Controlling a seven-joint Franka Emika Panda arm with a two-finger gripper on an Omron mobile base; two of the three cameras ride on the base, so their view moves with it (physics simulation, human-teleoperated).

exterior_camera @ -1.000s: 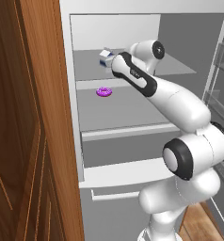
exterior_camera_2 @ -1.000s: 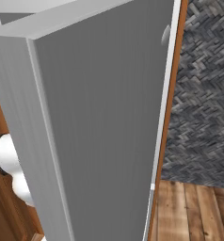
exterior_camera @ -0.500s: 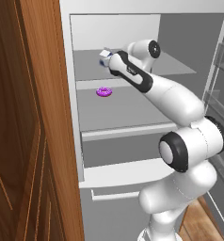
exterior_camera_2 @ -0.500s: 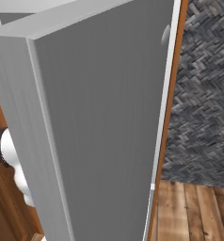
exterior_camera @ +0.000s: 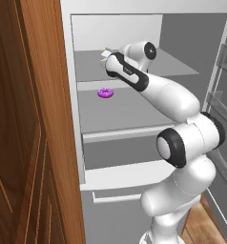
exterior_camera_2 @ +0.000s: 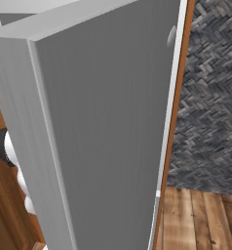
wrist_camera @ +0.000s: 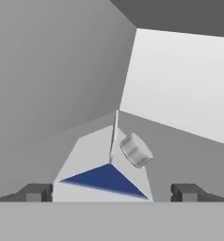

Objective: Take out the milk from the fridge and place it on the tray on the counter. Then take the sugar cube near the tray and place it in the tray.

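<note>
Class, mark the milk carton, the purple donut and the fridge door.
milk carton [wrist_camera: 92, 157], hand view, white gabled top
purple donut [exterior_camera: 105, 93], left base view, its ring
fridge door [exterior_camera_2: 103, 132], right base view, grey outer face

Item one on my list: a purple donut [exterior_camera: 105, 93], lying flat on a grey shelf, alone there and well apart from the shelf's front edge. Item two: a wooden cabinet door [exterior_camera: 32, 143] in warm brown with raised panel moulding, standing tall along the left side of my left base view; item three, a wall of dark grey woven-pattern tile [exterior_camera_2: 210, 93] on the right of my right base view. Item four: a plank floor [exterior_camera_2: 198, 219] of light brown wood below that wall, its boards running away from me.
</note>
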